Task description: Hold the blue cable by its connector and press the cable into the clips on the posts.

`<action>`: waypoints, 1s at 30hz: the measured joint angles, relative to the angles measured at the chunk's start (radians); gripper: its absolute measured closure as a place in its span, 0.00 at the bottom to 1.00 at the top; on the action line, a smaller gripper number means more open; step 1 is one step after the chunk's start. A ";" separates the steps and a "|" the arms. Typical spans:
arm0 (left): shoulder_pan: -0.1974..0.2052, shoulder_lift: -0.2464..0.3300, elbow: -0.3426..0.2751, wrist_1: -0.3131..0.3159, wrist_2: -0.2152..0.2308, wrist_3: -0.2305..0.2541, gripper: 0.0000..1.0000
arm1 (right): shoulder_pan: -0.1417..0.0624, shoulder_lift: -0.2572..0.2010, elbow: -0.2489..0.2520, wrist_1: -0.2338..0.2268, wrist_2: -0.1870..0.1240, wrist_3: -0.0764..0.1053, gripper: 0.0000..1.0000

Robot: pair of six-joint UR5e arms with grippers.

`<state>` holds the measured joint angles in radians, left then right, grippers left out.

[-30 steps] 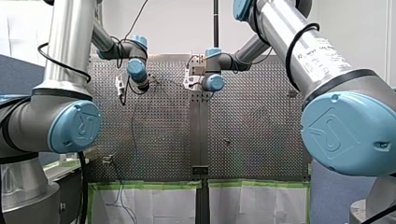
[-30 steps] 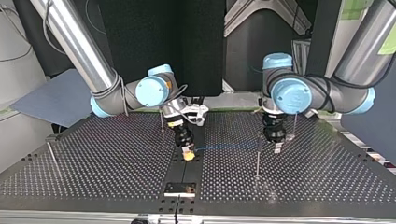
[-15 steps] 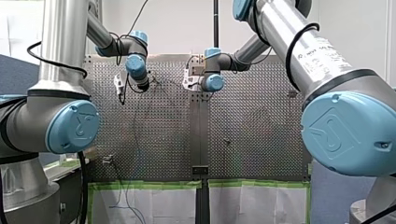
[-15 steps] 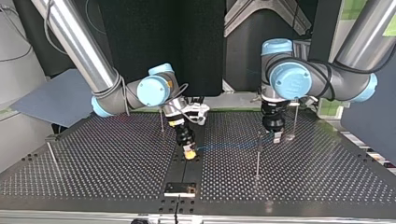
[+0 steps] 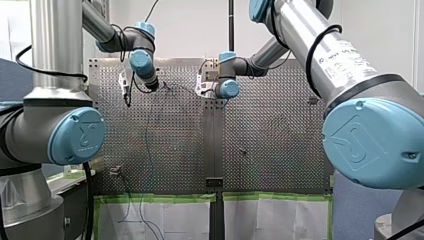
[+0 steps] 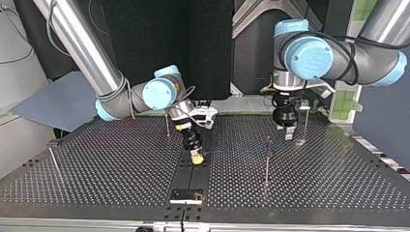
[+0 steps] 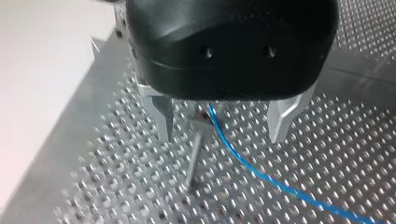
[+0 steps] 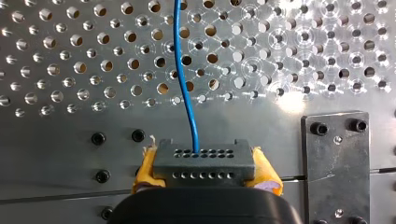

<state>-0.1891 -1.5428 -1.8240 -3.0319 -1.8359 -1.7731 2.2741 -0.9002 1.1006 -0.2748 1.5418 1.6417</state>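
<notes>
- Since a second ago my left gripper (image 6: pixel 288 137) has risen off the tabletop (image 6: pixel 121 174) and drawn back toward the top view's far edge. My right gripper (image 6: pixel 196 157) and the cable (image 6: pixel 232 152) sit where they were.
- Nearest in the top view stands a post (image 6: pixel 266 162). The cable reaches its top from the view's left, strung low over the tabletop.
- In the left wrist view a clip (image 7: pixel 201 122), apparently this post's, sits between the spread metal fingers (image 7: pixel 164 119), and neither finger touches it. The cable leaves the clip and trails off across the holes. It looks seated, though the clip is too small to be sure.
- A little further back, my right gripper hangs low over the middle strip. Its yellow pads (image 8: pixel 266 175) pinch the black connector (image 8: pixel 204 161) from both sides, and the cable runs straight ahead out of the connector.
- Furthest back, my left gripper hangs just beside a far post (image 6: pixel 305 121) and holds nothing.
- Step in hand, as I judge it: one clip is done and my left gripper has let go and lifted clear. The other posts carry no cable yet.
- The next move calls for my right gripper to keep its pinch and swing the connector so the cable lines up with another post's clip under light tension. My left gripper then comes down beside that clip to press the cable in, without pulling it out of the clip already done.
</notes>
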 joint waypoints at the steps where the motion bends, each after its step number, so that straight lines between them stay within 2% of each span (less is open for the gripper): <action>1: -0.005 0.011 -0.002 -0.001 0.007 0.004 0.00 | 0.000 0.000 0.000 0.000 0.000 0.000 1.00; 10: -0.036 0.033 -0.004 -0.004 0.062 0.014 0.00 | 0.001 0.001 0.001 0.000 0.000 0.001 1.00; 25: -0.055 0.033 -0.004 -0.003 0.056 0.018 0.00 | 0.002 0.001 0.001 0.000 0.000 0.007 1.00; 30: -0.062 0.033 -0.004 0.010 0.054 0.043 0.00 | 0.002 0.001 0.000 0.000 0.000 0.007 1.00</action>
<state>-0.2507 -1.5097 -1.8279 -3.0214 -1.7814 -1.7297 2.2759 -0.8992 1.1010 -0.2748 1.5418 1.6491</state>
